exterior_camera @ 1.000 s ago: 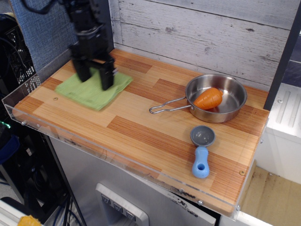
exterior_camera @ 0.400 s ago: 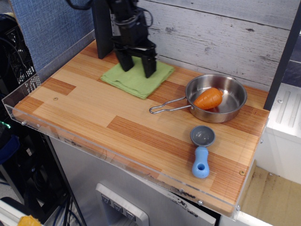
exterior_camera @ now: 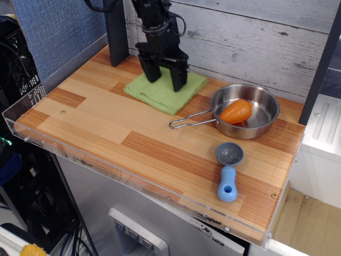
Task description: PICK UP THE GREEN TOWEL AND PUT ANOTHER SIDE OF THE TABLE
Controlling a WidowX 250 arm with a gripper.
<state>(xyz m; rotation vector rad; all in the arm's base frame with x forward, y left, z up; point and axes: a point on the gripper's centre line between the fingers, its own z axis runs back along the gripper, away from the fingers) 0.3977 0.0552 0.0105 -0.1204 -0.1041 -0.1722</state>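
The end effector [exterior_camera: 164, 78] has dragged the towel [exterior_camera: 166, 90] rightward across the surface [exterior_camera: 106, 125]. Its fingers stand spread, pressing on the towel beneath, just left of the pan [exterior_camera: 246, 111]. Placement looks nearly done.

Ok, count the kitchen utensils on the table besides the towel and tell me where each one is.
2. The steel pan sits at the back right, holding an orange carrot. The blue-handled scoop lies in front of it, near the right front edge. Nothing seems hidden.
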